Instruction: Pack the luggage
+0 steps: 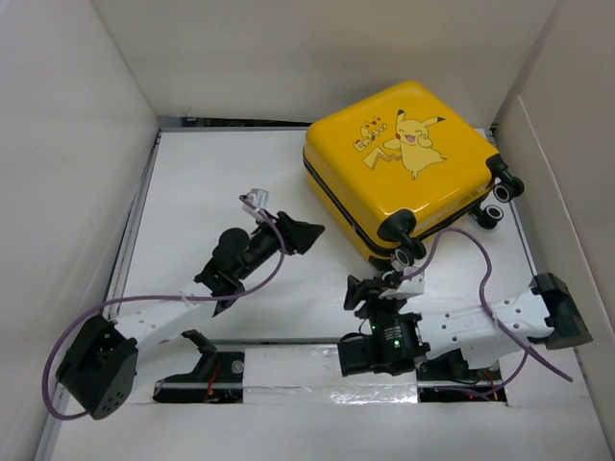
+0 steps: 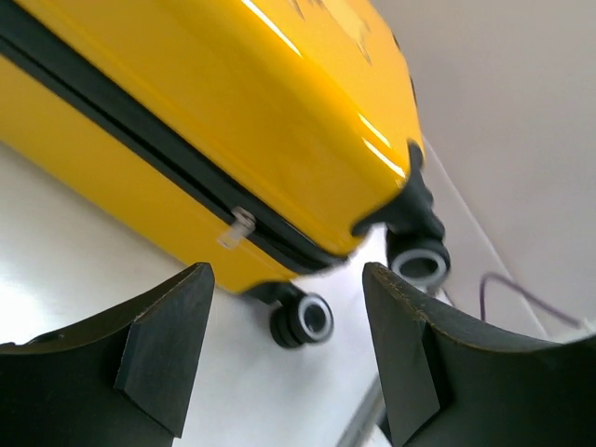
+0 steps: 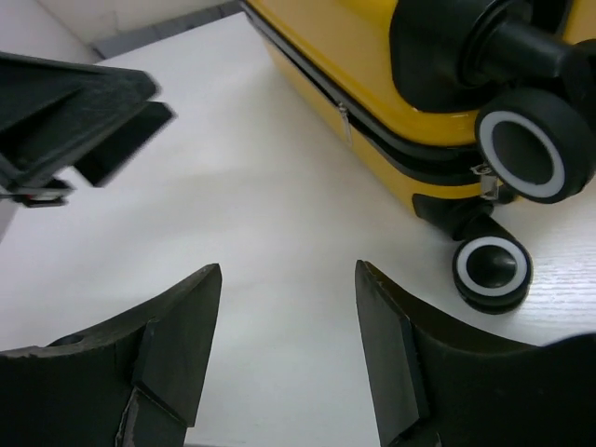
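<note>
White tabletop (image 1: 211, 173), pale walls (image 1: 317, 48), yellow luggage (image 1: 404, 158)

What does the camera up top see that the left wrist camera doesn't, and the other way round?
Only the top view clearly shows the Pikachu cartoon, both arms, and the open right gripper. The left wrist view more clearly shows the small silver zipper pull, just a tiny tab from above. Both show the yellow luggage lying shut, its black zipper band, its wheels and the open left gripper, holding nothing.
</note>
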Tool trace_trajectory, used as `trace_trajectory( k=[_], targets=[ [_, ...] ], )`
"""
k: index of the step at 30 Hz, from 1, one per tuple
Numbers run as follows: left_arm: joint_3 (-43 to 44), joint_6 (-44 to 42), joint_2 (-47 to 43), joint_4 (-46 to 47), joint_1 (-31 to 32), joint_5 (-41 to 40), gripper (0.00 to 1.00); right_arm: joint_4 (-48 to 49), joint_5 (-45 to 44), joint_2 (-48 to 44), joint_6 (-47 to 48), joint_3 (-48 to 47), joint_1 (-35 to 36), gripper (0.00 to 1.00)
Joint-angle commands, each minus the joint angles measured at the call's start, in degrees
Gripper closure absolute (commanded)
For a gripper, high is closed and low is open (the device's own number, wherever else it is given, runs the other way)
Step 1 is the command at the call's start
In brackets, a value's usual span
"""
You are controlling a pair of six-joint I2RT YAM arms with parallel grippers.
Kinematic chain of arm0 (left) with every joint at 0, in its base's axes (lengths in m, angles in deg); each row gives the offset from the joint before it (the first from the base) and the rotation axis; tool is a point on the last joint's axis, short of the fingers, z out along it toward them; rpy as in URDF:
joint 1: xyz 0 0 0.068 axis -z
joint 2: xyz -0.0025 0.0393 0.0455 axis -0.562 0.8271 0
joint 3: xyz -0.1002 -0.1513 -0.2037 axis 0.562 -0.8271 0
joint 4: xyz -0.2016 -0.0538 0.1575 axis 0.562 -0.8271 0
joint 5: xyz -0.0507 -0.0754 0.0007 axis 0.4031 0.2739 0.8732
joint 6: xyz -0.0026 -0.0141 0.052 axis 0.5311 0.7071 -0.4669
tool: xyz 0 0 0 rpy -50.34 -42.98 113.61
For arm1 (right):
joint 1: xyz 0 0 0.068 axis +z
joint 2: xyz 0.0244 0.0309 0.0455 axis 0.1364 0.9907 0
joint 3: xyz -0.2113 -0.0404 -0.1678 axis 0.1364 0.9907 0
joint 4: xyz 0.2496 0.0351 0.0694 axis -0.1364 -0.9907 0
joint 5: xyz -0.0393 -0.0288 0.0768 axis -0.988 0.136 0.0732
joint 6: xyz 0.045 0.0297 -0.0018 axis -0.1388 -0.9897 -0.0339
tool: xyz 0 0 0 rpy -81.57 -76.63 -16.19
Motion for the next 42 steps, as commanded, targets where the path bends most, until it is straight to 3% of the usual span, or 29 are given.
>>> trace_trajectory(
  k=[1,4,5,6,8,9,10,11,12,13,14,18,20,21,24,25,29,36,42],
  targets=[
    [-2.5,1.4,-5.0,0.4,-4.3,-1.9,0.38,-4.7,-17.0,3.2,3.5,-8.7,-2.6,0.35],
    [-3.9,3.1,-6.6,1.1,-6.1,-1.8,0.37,-4.7,-11.1,8.5,23.3,-26.0,-9.7,0.35],
    [-4.0,3.3,-6.8,1.0,-6.1,-2.0,0.37,-4.5,-6.5,12.5,28.1,-31.1,-12.3,0.42],
    [-4.0,3.5,-7.0,0.9,-6.1,-2.3,0.37,-4.6,-4.3,14.7,40.4,-36.7,-14.4,0.46],
    [-4.2,4.3,-7.2,0.8,-6.1,-2.9,0.37,-1.8,-2.0,17.3,47.3,-48.0,-17.6,0.48],
    [-4.4,4.6,-7.6,1.1,-6.1,-3.2,0.37,4.7,0.3,16.9,55.8,-50.2,-19.1,0.52],
    [-4.7,5.0,-7.7,1.8,-6.1,-3.2,0.37,14.3,3.5,15.4,78.7,-50.3,-20.4,0.52],
    [-4.8,5.3,-7.7,2.0,-6.1,-3.1,0.37,42.0,16.4,12.4,91.7,-47.6,-24.5,0.52],
    [-4.8,5.9,-7.7,2.2,-6.1,-2.4,0.37,54.8,29.9,4.2,107.4,-37.0,-28.7,0.46],
    [-4.7,6.2,-7.7,2.5,-6.1,-1.6,0.37,61.4,44.6,1.0,104.9,-33.9,-34.5,0.44],
    [-4.6,6.4,-7.7,2.9,-6.1,-0.7,0.37,64.6,66.0,-1.0,102.6,-32.7,-43.7,0.46],
    [-4.7,4.8,-8.8,3.3,-0.8,-0.7,0.37,66.8,82.4,-10.1,108.1,-29.3,-48.9,0.49],
    [-5.0,4.8,-7.9,4.3,3.3,-2.3,0.39,67.6,89.3,-13.8,107.0,-26.7,-52.0,0.6],
    [-4.8,4.4,-6.3,4.8,4.7,-3.3,0.39,67.7,90.8,-15.8,105.1,-25.0,-54.9,0.77],
    [-2.6,2.7,-3.3,5.1,9.5,-5.1,0.4,66.8,90.3,-24.8,102.5,-14.7,-55.1,1.0],
    [-1.9,2.3,-1.3,6.6,10.2,-4.8,0.4,68.4,89.2,-27.4,100.9,-10.4,-51.8,1.0],
    [0.2,3.0,3.6,8.8,10.7,-0.8,0.4,73.9,69.8,-38.5,96.3,11.9,-40.1,1.0],
    [1.5,4.1,7.1,9.8,11.3,1.2,0.41,77.5,46.9,-47.4,92.6,28.4,-25.2,1.0],
    [3.2,4.3,9.3,10.2,11.8,1.9,0.41,83.6,31.4,-48.0,89.7,37.5,-21.0,1.0]
  ],
)
